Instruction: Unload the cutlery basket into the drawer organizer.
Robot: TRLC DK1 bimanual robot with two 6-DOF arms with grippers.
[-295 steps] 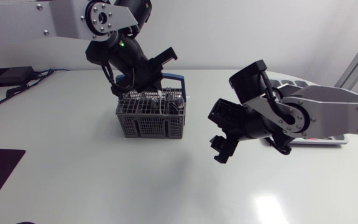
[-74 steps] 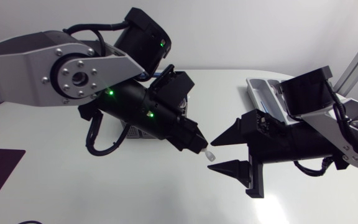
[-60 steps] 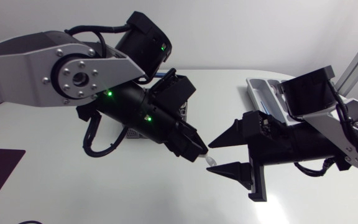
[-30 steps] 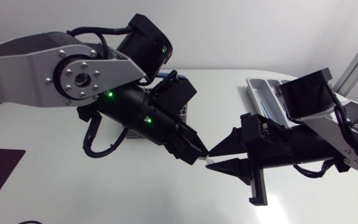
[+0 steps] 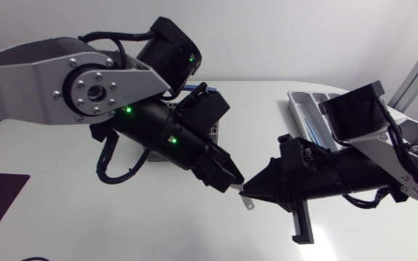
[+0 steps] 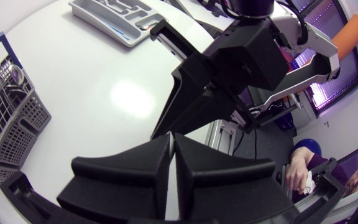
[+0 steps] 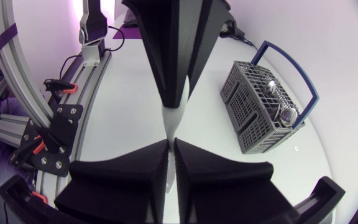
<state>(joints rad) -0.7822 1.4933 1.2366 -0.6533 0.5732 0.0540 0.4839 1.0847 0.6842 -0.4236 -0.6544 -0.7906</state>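
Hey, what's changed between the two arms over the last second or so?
The right gripper, open a second ago, has closed on the piece of cutlery that the left gripper holds out. The left gripper still grips it, and the basket has not moved.

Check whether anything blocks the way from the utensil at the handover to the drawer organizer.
Nothing visible does. The utensil is gripped by both the left end effector and the right end effector. No object lies on the table toward the drawer organizer; only the right arm itself spans that stretch.
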